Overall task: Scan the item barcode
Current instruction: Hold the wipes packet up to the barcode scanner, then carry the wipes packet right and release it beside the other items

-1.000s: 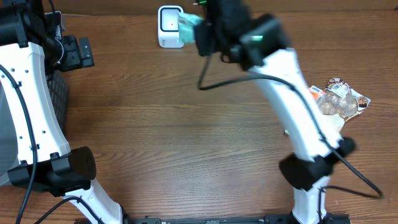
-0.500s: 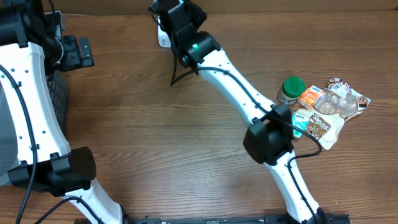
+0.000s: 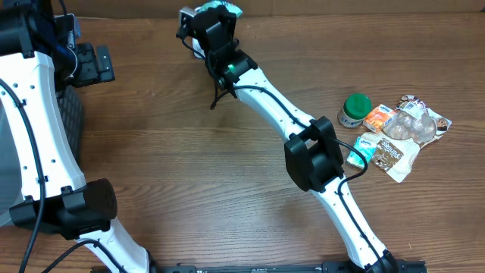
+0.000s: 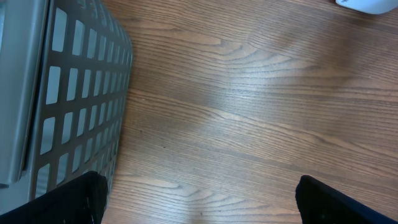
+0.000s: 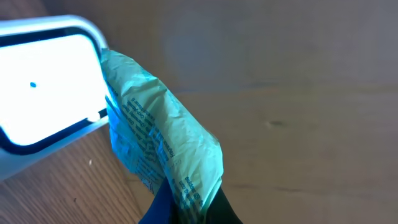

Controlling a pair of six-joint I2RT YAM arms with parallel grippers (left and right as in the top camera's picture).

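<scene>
The item is a pale teal printed packet. My right gripper is shut on its lower end and holds it right beside the lit window of the white scanner. In the overhead view the right gripper is at the table's far edge with the teal packet sticking out past it, and the scanner is mostly hidden under it. The barcode itself is not discernible. My left gripper hangs open over bare wood with nothing between its fingers.
A grey slotted basket stands just left of the left gripper, at the table's left edge. At the right lies a pile of groceries: a green-lidded jar, an orange packet and snack bags.
The right arm has stretched toward the far edge, carrying the teal packet down beside the scanner. The grocery pile is now uncovered. The left arm has not moved.
</scene>
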